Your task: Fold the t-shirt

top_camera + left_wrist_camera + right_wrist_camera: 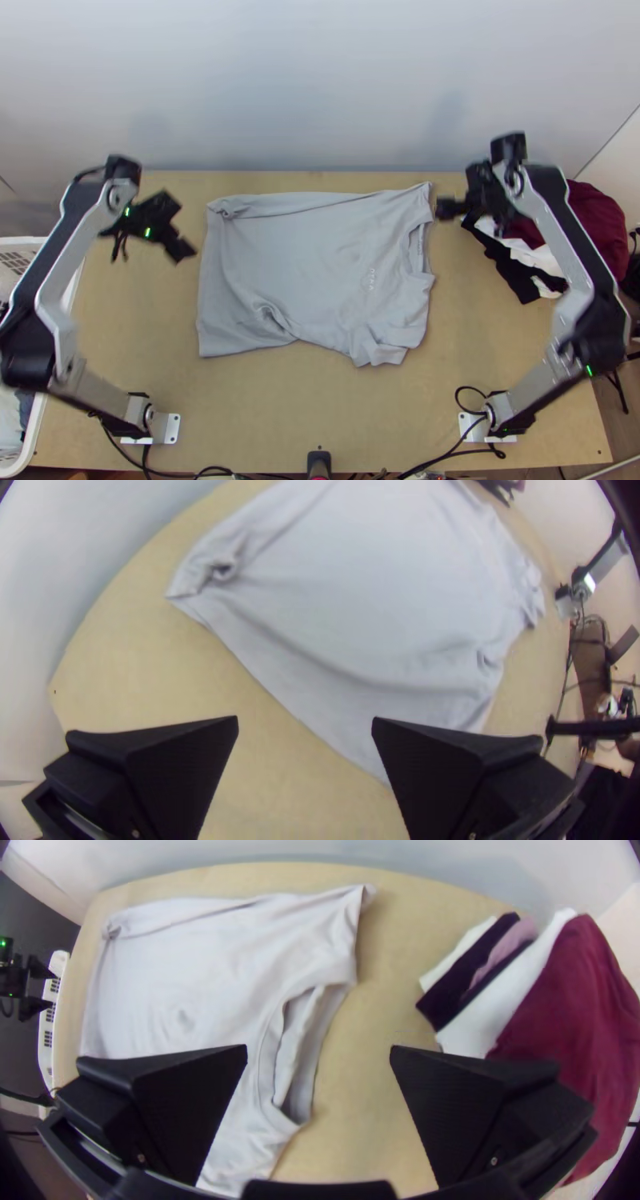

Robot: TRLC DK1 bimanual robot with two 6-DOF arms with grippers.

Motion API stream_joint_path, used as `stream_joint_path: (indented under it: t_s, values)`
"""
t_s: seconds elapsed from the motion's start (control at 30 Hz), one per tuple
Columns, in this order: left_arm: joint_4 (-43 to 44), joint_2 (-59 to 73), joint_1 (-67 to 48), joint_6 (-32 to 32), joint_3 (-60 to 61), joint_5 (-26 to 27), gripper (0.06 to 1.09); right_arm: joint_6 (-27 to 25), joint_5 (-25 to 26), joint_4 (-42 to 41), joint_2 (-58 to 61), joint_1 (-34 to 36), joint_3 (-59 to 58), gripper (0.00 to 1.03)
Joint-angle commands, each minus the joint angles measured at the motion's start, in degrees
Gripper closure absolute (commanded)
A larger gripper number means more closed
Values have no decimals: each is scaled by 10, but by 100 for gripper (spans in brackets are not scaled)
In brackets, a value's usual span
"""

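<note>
A light grey t-shirt (312, 264) lies spread on the table with its collar toward the right; its far left corner is bunched and its near edge creased. My left gripper (186, 254) hangs just off the shirt's hem on the left. In the left wrist view the left gripper (305, 723) is open, the shirt (373, 600) beyond it. Past the collar side, my right gripper (450, 210) is above the table near the far sleeve. The right wrist view has the right gripper (319, 1052) open, with the shirt's collar (273, 1040) between and beyond its fingers.
A pile of folded clothes, maroon (596, 224), white and black, sits at the table's right edge under the right arm. A white basket (72, 296) stands off the left edge. Bare wood (304, 408) lies in front of the shirt.
</note>
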State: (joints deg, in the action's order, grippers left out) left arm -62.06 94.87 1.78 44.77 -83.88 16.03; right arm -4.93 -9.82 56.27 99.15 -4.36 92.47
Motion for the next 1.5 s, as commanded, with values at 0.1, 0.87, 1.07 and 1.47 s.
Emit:
stream_joint_path:
  t_s: [0.1,0.87,1.07,1.47]
  values:
    - [10,-224,-88,89,310,-82,11,11,9,9,-216,-22,-277,5]
    - [240,-282,-180,66,478,-154,16,-2,16,-21,-240,-127,-382,16]
    - [237,-288,-221,41,464,-154,17,-7,17,-23,-226,-147,-418,16]
    - [243,-274,-230,47,470,-155,20,-10,16,-27,-201,-183,-433,19]
